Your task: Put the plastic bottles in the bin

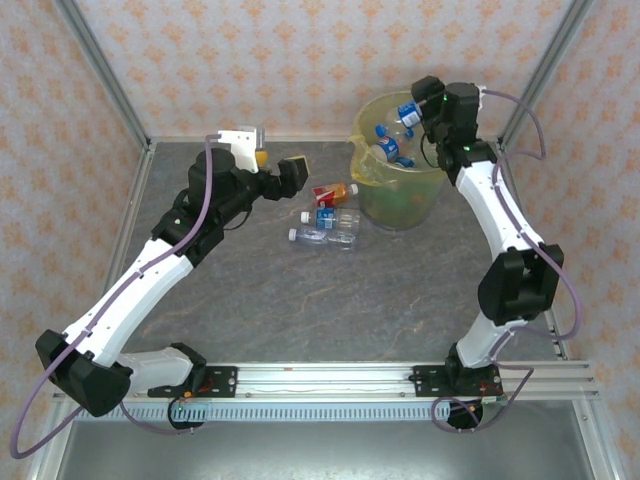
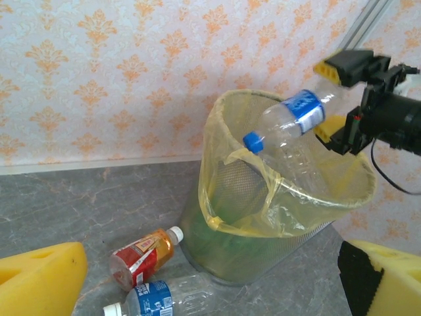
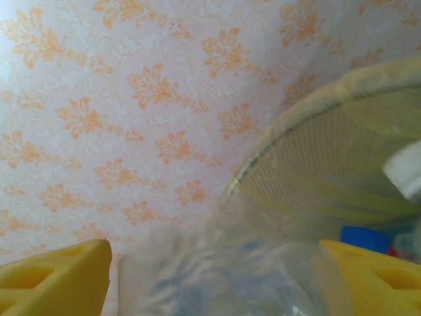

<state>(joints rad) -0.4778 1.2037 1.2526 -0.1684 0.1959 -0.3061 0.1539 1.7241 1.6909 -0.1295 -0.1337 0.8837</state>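
Observation:
The bin (image 1: 400, 205), a yellow-lined mesh bucket, stands at the back right with several blue-capped plastic bottles (image 1: 388, 150) inside. My right gripper (image 1: 416, 108) hangs over its rim, open. A clear blue-labelled bottle (image 2: 296, 122) tilts cap-down between the right gripper (image 2: 337, 99) fingers, blurred in the right wrist view (image 3: 217, 276). Three bottles lie on the table left of the bin (image 2: 263, 250): a red-orange labelled one (image 1: 333, 193) (image 2: 141, 257), a blue-labelled one (image 1: 333, 217) (image 2: 164, 299), and a clear one (image 1: 322, 237). My left gripper (image 1: 278, 165) (image 2: 210, 283) is open and holds nothing, facing them.
Patterned walls and metal frame posts (image 1: 110, 90) close in the grey table (image 1: 300, 300) at the back and sides. The arms' rail (image 1: 330, 378) runs along the near edge.

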